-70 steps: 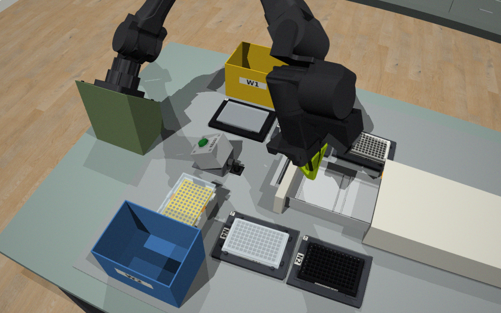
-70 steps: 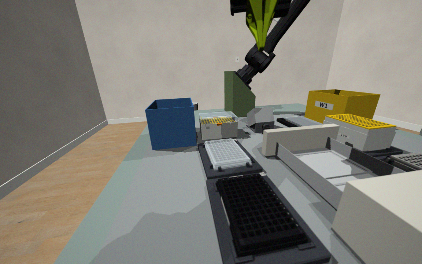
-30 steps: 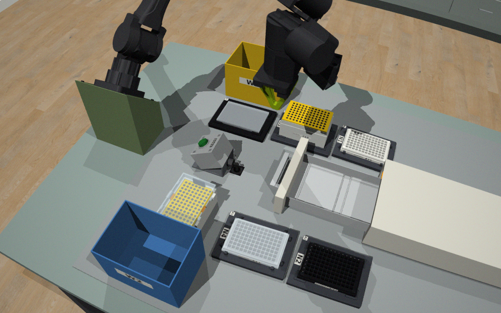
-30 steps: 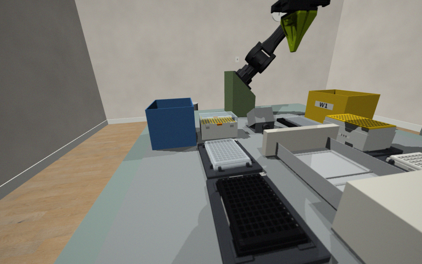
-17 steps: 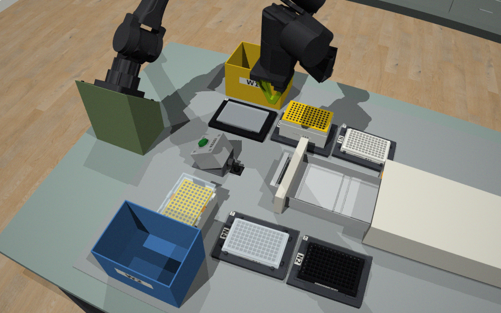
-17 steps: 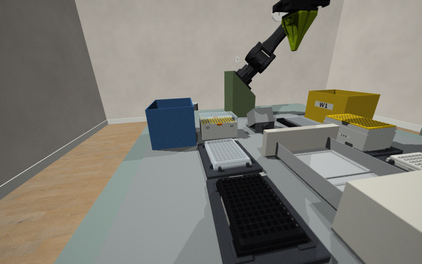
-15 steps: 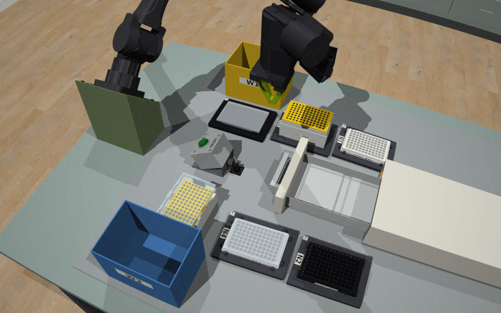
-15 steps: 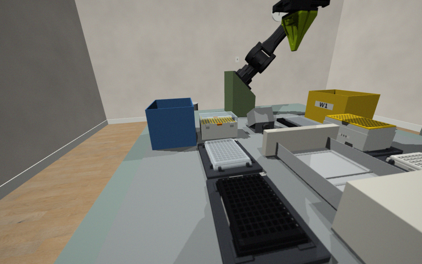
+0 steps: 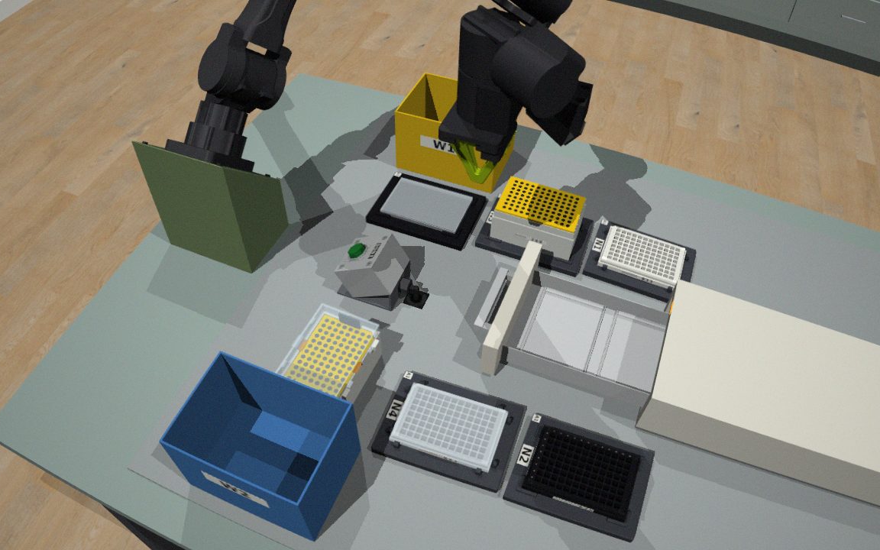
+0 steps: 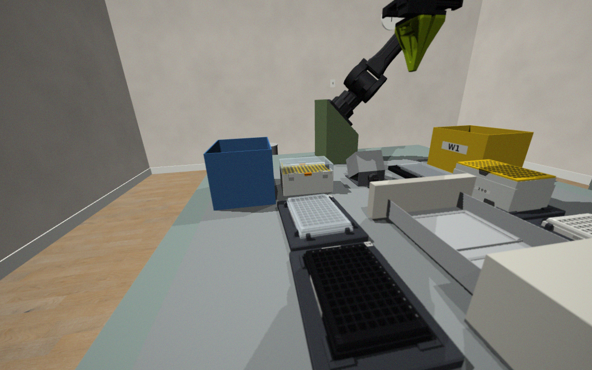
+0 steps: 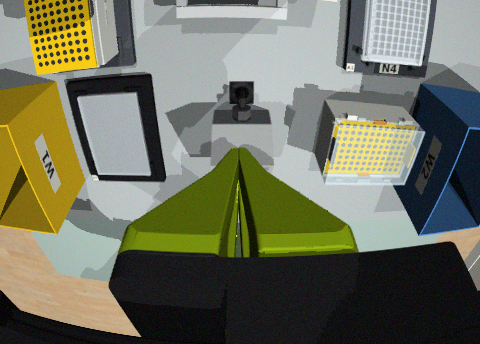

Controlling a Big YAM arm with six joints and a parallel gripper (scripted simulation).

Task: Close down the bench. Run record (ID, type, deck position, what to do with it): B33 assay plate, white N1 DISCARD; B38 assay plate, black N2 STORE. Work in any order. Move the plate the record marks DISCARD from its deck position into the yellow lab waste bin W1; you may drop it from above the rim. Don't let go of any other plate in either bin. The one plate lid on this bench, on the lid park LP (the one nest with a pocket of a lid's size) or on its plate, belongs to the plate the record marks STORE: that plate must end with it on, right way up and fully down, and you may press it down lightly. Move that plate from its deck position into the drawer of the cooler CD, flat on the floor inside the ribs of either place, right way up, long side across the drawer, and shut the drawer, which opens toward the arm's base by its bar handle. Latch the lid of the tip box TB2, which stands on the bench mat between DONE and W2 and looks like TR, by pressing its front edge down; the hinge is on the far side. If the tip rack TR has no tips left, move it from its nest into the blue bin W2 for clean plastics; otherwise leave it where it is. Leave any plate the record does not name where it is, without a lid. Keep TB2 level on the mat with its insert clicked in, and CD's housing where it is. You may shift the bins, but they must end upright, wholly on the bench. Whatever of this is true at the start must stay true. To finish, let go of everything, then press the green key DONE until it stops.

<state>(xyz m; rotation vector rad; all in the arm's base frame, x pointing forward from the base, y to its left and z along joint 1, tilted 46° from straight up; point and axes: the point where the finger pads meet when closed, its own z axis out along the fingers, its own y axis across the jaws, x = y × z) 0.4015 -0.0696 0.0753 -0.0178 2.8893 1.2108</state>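
Your fingers (image 9: 473, 167) are pressed together with nothing between them, hanging high over the table between the blue bin W2 and the yellow bin W1 (image 9: 410, 133).

The likely step is fetching the lid (image 9: 425, 206), which lies flat in the lid park, just near of W1 and left of the tip rack TR (image 9: 542, 202). Spread the fingers wide before you descend. Come straight down over the lid's middle, take it across its short side and lift it level. W1 and TR stand close on either side, so keep the wrist clear of both. The lid's plate, the black plate (image 9: 580, 471), sits in N2 at the near right, well apart from it. Carry the lid high over the open drawer (image 9: 511, 304).

Count on the tabletop (image 9: 74, 383):
- Three plates: the black one, the white plate (image 9: 642, 254) in N1 and a pale one (image 9: 448, 425) in N4.
- One lid.
- Two bins: W1 and the blue bin W2 (image 9: 237, 471).
- Two tip boxes: TR and TB2 (image 9: 330, 352).
- One green key DONE (image 9: 357, 250).
- One cooler (image 9: 791, 383).
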